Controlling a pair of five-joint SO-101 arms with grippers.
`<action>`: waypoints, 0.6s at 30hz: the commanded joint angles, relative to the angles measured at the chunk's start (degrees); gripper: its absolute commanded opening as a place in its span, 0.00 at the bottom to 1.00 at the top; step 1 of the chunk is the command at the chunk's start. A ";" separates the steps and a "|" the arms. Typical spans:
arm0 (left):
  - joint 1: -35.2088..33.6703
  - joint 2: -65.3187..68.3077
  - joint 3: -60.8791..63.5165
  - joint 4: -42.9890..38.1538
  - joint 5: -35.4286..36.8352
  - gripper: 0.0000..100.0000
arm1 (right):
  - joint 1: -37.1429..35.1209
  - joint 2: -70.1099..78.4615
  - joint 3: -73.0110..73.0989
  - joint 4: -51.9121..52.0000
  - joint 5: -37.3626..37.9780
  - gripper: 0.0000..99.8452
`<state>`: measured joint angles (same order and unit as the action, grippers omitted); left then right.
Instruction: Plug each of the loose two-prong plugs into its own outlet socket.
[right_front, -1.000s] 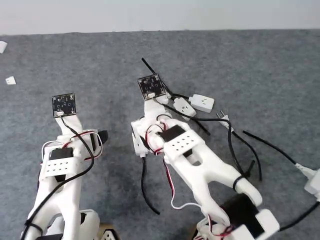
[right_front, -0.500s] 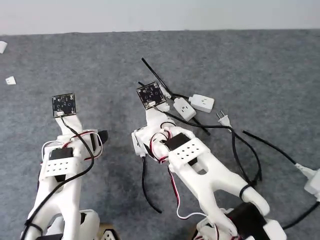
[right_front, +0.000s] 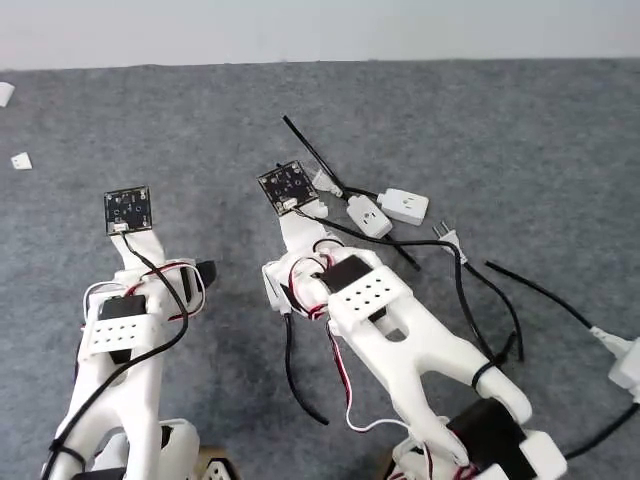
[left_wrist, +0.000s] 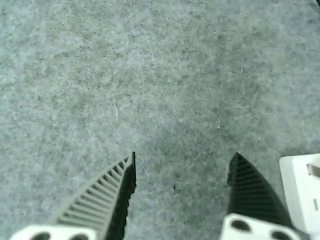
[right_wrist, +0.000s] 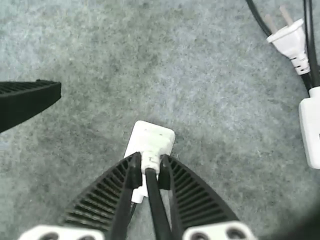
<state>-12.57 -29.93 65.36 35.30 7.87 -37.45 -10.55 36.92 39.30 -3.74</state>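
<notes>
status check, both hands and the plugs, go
Left hand open over bare carpet. Right hand shut on white connector. Two-prong plug loose beside socket. Black cords alongside.

Our right claw (right_wrist: 149, 160), clamped on the white plug (right_wrist: 152, 136), has turned almost in place, shifting its black cord's free end slightly right.

We find bare surface (right_front: 150, 110) along the far and left edges and between the left claw's (left_wrist: 183, 156) spread fingers. From the middle toward the right edge, black cords (right_front: 286, 365), two outlet blocks (right_front: 403, 205), a loose plug (right_front: 445, 235) and the right claw (right_wrist: 150, 159), clamped on a white connector (right_wrist: 152, 136), bar the way.
</notes>
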 joint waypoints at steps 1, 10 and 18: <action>-0.18 -1.67 -0.66 -0.26 -0.44 0.28 | -0.66 -0.75 -3.87 1.54 1.05 0.01; -0.18 -1.67 -0.66 -0.26 -0.44 0.28 | -0.57 -0.75 -6.86 1.80 3.43 0.01; -0.18 -1.67 -0.66 -0.26 -0.44 0.28 | -0.57 -0.66 -6.86 1.71 5.19 0.01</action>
<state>-12.57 -29.93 65.36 35.30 7.87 -37.54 -10.46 33.58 40.70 0.04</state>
